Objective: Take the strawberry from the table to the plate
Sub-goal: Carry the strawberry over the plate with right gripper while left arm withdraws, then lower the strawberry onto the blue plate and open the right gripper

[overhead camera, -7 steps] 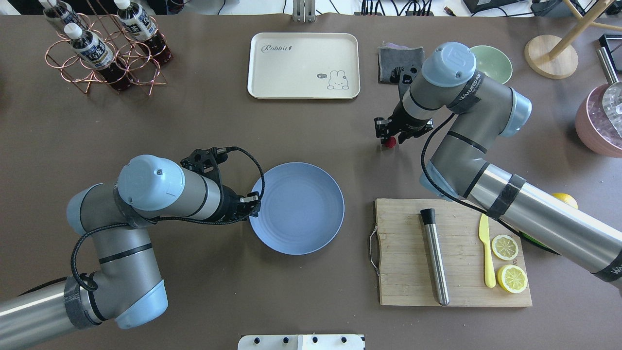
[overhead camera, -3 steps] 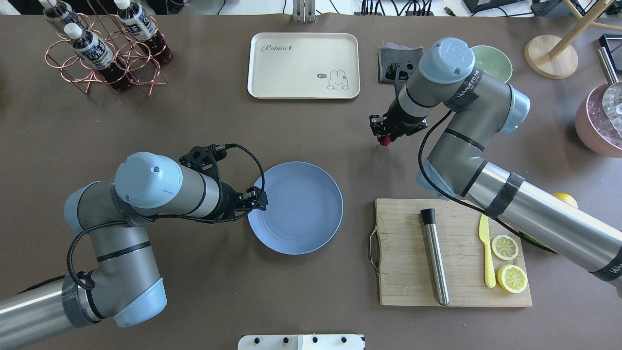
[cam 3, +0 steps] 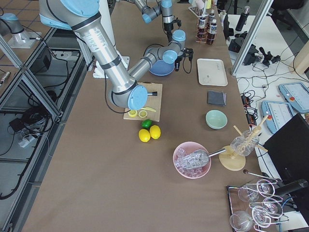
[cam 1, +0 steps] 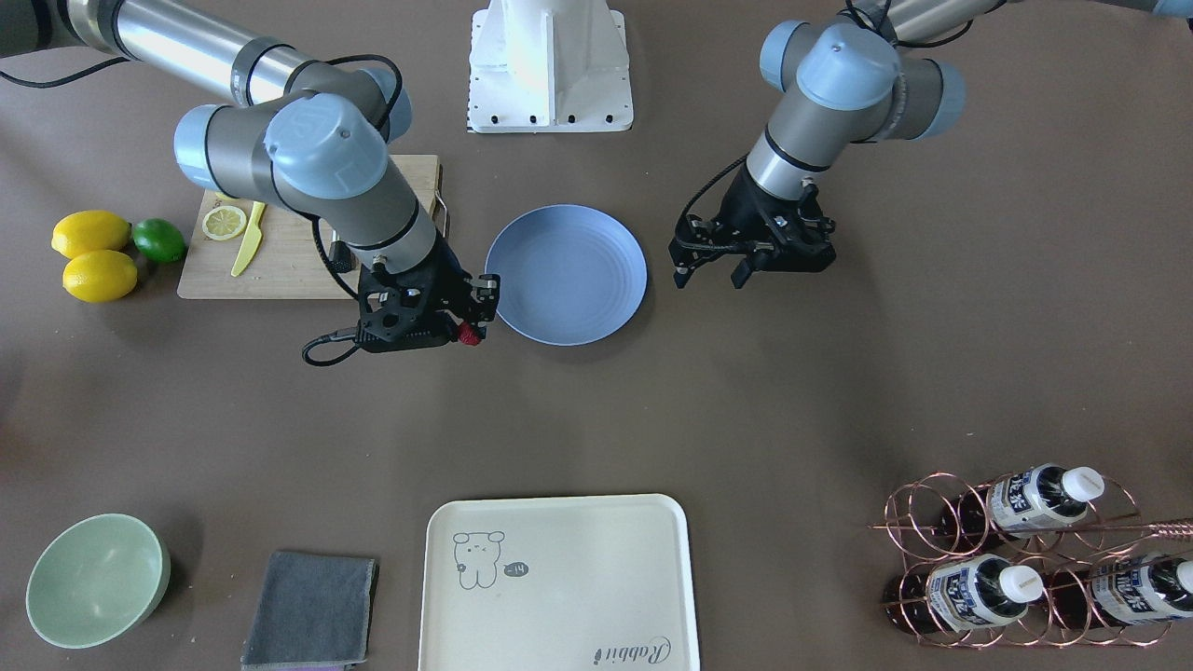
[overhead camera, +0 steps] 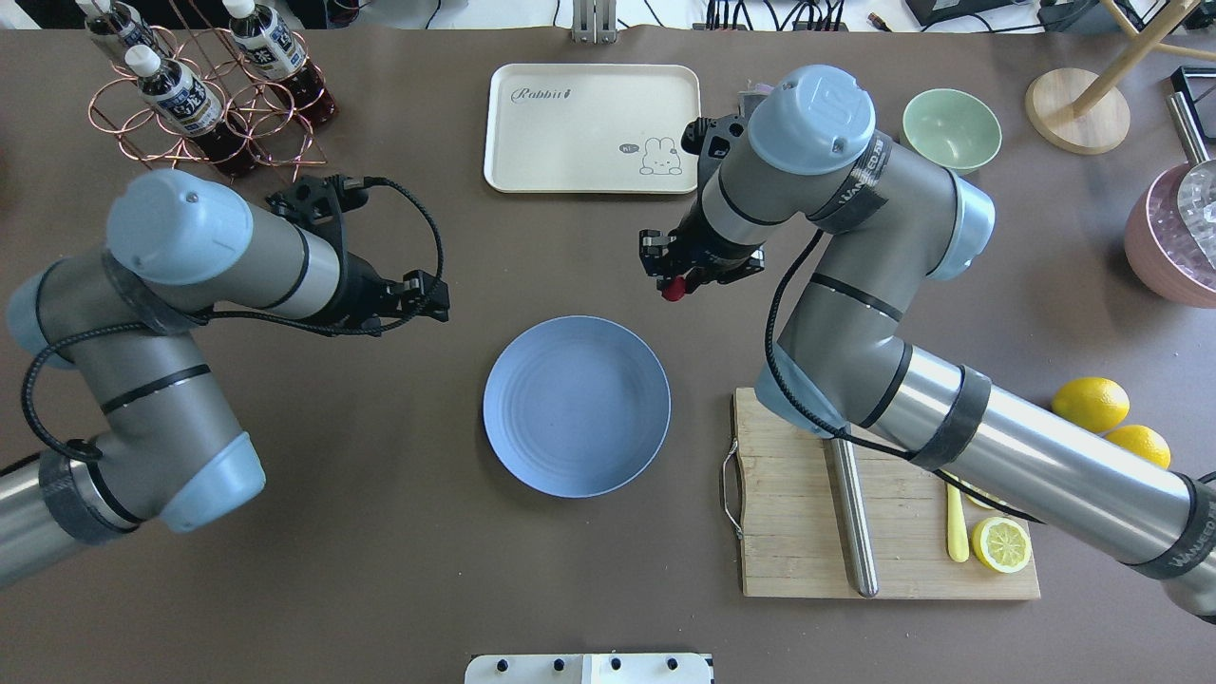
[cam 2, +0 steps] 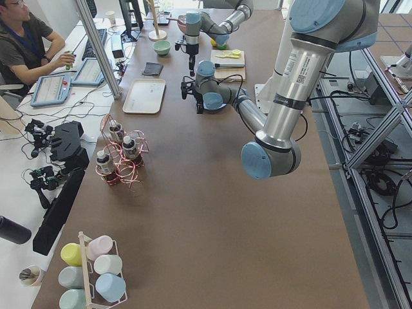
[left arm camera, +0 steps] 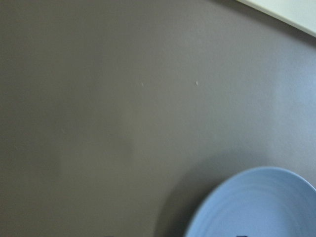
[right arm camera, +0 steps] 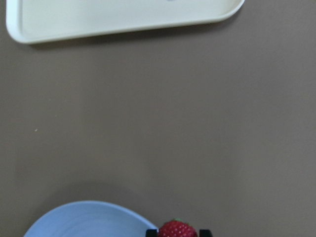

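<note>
My right gripper [overhead camera: 674, 282] is shut on the small red strawberry [overhead camera: 674, 290], held above the table [overhead camera: 380, 570] just beyond the far right rim of the light blue plate [overhead camera: 577, 406]. The front-facing view shows the strawberry [cam 1: 469, 336] beside the plate [cam 1: 566, 275]. In the right wrist view the strawberry [right arm camera: 177, 229] sits between the fingers at the bottom edge, next to the plate's rim [right arm camera: 94, 217]. My left gripper [overhead camera: 429, 296] hangs open and empty, off the plate's far left side. The left wrist view shows part of the plate and the tray's edge.
A cream tray [overhead camera: 589, 128] lies beyond the plate. To the plate's right is a wooden cutting board [overhead camera: 798, 551] with a metal muddler, a yellow knife and a lemon slice. Lemons [overhead camera: 1091, 403], a green bowl [overhead camera: 951, 128] and a bottle rack [overhead camera: 204, 95] stand further out.
My right gripper has carried the strawberry leftward, closer to the plate. My left arm has pulled back from the plate's left rim toward the far left.
</note>
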